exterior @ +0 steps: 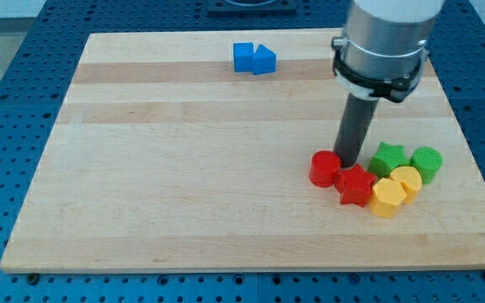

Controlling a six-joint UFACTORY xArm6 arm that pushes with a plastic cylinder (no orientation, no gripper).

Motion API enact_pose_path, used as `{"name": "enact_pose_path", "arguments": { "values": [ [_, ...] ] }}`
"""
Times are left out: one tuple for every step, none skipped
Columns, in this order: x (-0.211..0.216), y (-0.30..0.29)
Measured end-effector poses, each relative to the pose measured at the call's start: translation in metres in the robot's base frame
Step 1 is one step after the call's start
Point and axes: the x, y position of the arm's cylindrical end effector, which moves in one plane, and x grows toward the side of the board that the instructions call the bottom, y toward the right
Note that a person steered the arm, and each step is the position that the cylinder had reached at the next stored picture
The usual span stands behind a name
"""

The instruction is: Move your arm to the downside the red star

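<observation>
Red star (355, 184) flat on the wooden surface (183, 168), in the lower right part of the view, in a tight cluster of blocks.

My tip (349, 162) just at the view's top side of the red star, slightly toward its left, down in the notch between the star and the red cylinder (324, 168). Very close to both; actual contact impossible to tell. Not on the star's bottom side.

Red cylinder touching or nearly touching the red star at its upper left. Green star (388, 157) up and to the right of the red star. Green cylinder (426, 163) farther right of the red star, just beyond the green star. Yellow hexagon-like block (386, 197) pressed against the red star's right side, slightly lower. Second yellow block (407, 181), shape unclear, right of the red star, just past the first yellow one.

Blue cube (243, 56) and blue triangular block (263, 60) side by side, well apart from the red star, far toward the view's top and left of it.

Jaws: only a straight dark rod under a grey housing; state cannot be told.
</observation>
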Motion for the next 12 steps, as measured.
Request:
{"name": "enact_pose_path", "arguments": {
  "values": [
    [0.000,-0.004],
    [0.000,-0.004],
    [-0.027,-0.004],
    [-0.038,-0.044],
    [0.002,-0.114],
    [0.079,-0.170],
    [0.136,-0.174],
    [0.130,-0.117],
    [0.130,-0.108],
    [0.135,-0.090],
    [0.135,-0.084],
    [0.075,-0.042]
  ]
}}
